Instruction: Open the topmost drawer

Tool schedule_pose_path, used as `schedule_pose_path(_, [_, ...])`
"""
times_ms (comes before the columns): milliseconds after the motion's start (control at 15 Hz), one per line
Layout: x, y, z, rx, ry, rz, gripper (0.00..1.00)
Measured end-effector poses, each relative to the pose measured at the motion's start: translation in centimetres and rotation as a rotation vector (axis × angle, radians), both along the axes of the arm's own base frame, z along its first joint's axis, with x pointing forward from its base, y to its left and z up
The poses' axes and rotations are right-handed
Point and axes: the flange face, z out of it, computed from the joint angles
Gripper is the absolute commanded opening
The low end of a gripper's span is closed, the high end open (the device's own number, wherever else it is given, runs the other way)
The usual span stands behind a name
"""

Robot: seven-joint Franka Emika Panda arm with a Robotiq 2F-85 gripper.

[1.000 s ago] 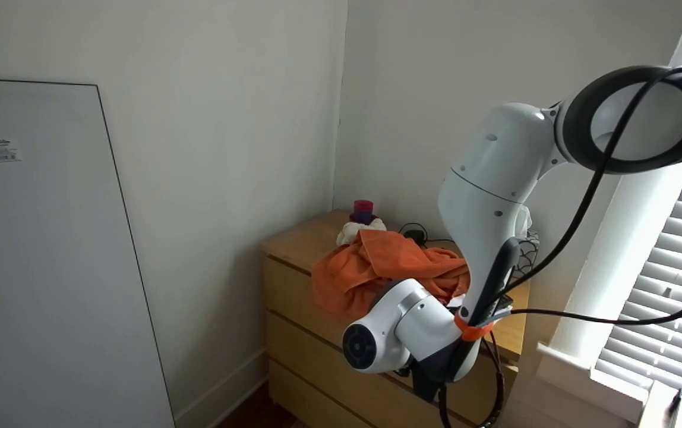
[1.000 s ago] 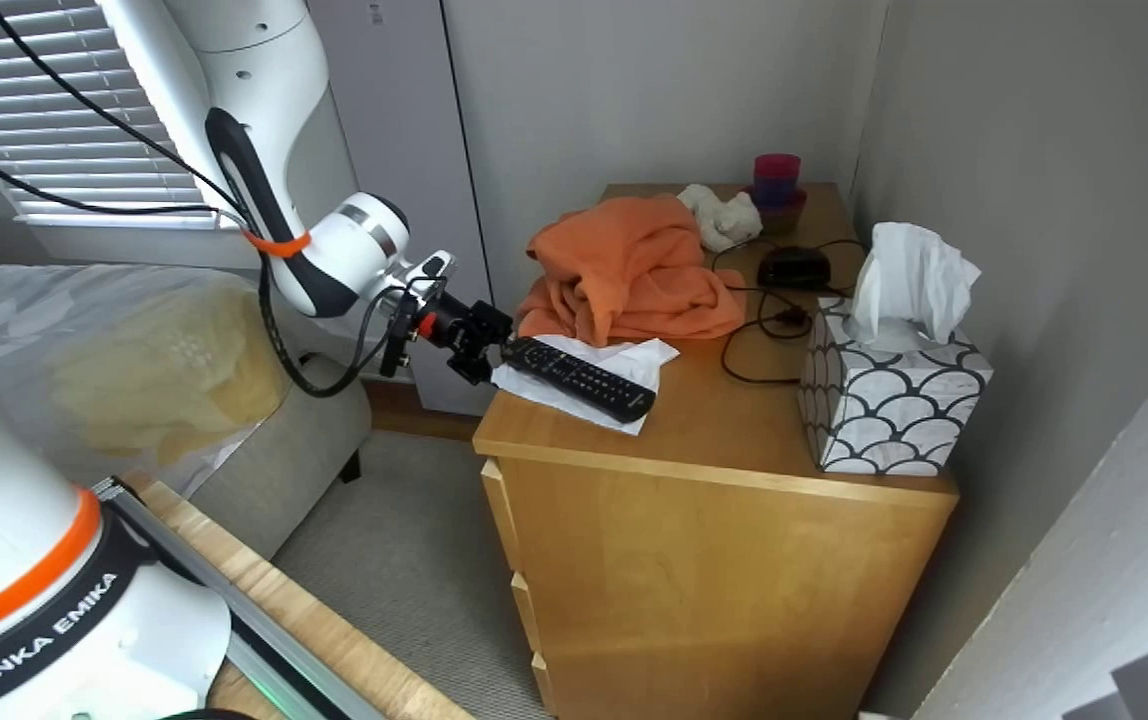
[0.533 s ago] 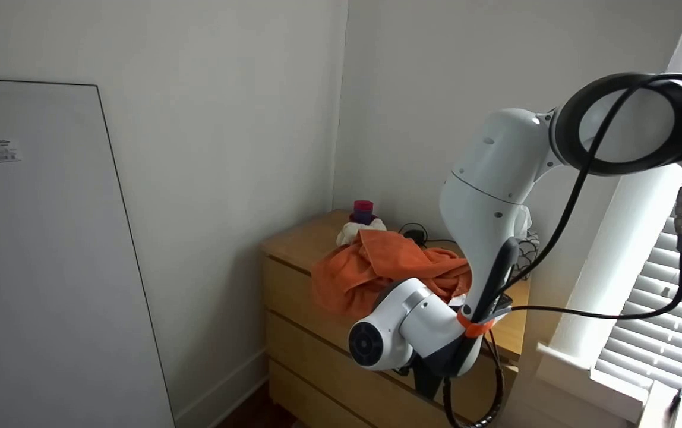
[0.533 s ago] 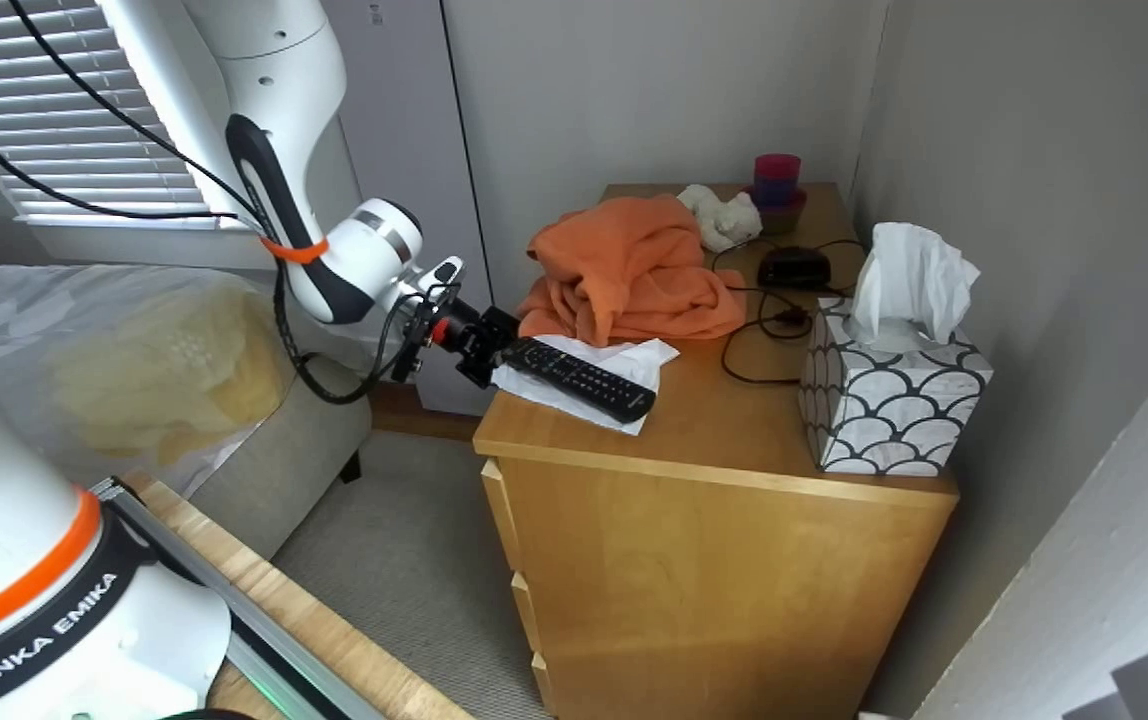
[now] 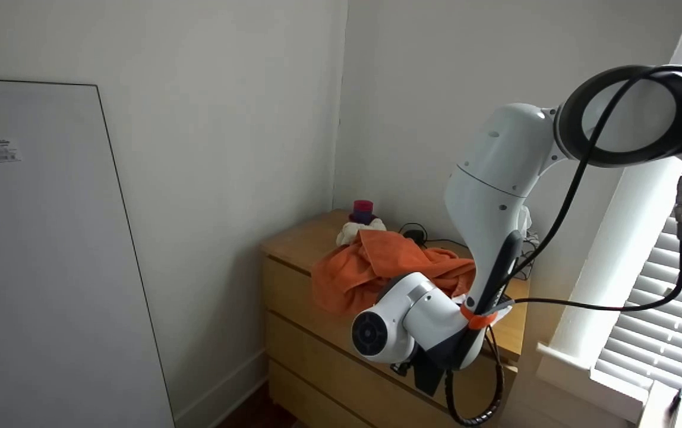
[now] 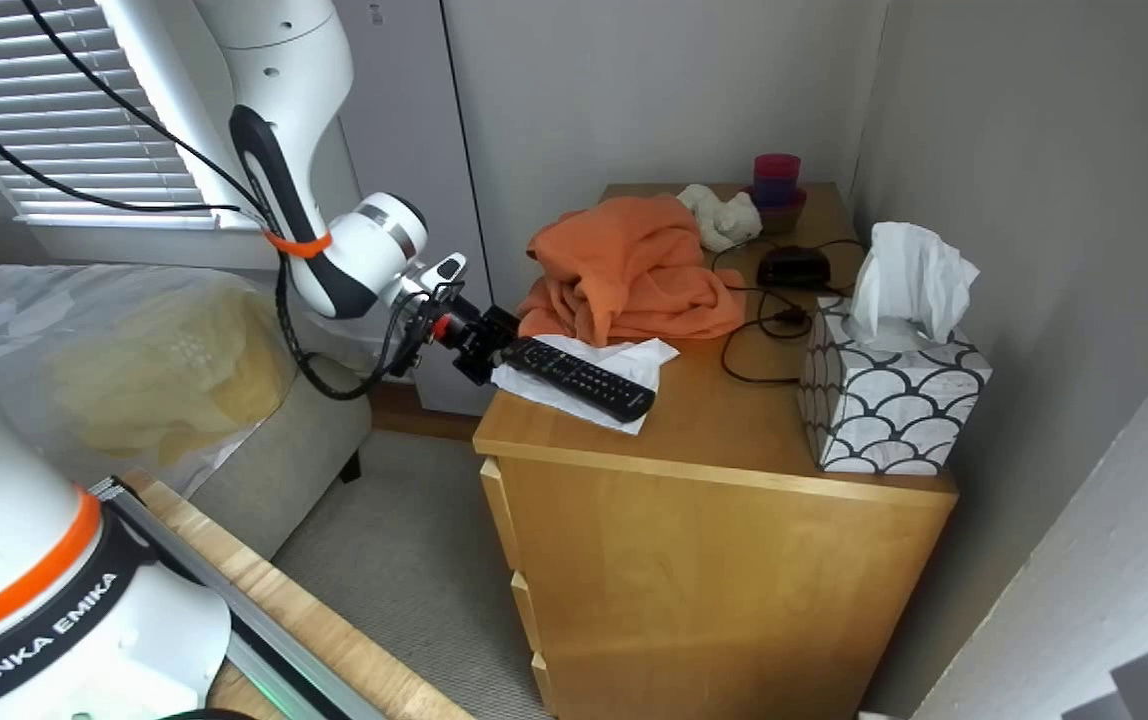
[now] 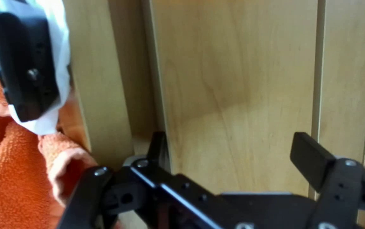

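The topmost drawer shows as a plain pale-wood front [image 5: 286, 286] under the dresser top, and its edge [image 6: 501, 512] shows in an exterior view. It looks shut or nearly so. In the wrist view its front [image 7: 233, 79] fills the middle. My gripper [image 7: 230, 138] is open and empty, spread across the front's height. One finger is at the dark gap between the dresser's top lip and the drawer's upper edge; whether it touches is unclear. The other is near the seam above the drawer below. In an exterior view the gripper [image 6: 491, 345] is at the dresser's front edge; elsewhere the arm hides its fingertips.
A black remote [image 6: 584, 380] lies on white paper [image 6: 659, 355] by the gripper. An orange cloth [image 6: 624, 270] hangs over the drawer front. A tissue box [image 6: 894, 400], cables and cups [image 6: 777, 180] stand on the dresser [image 6: 734, 540]. A bed [image 6: 164, 370] is behind the arm.
The arm has shifted a little, carrying the gripper slightly closer to the dresser front. In an exterior view the wrist has moved right and slightly up. The drawer shows no visible change.
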Motion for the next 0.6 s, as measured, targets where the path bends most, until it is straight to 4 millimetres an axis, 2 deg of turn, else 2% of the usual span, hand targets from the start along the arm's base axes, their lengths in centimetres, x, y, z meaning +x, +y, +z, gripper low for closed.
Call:
schedule_pose_path(333, [-0.7,-0.2,0.9,0.056,0.02,0.053,1.0])
schedule_pose_path(600, [-2.0,0.9,1.4,0.08,0.033,0.115,1.0])
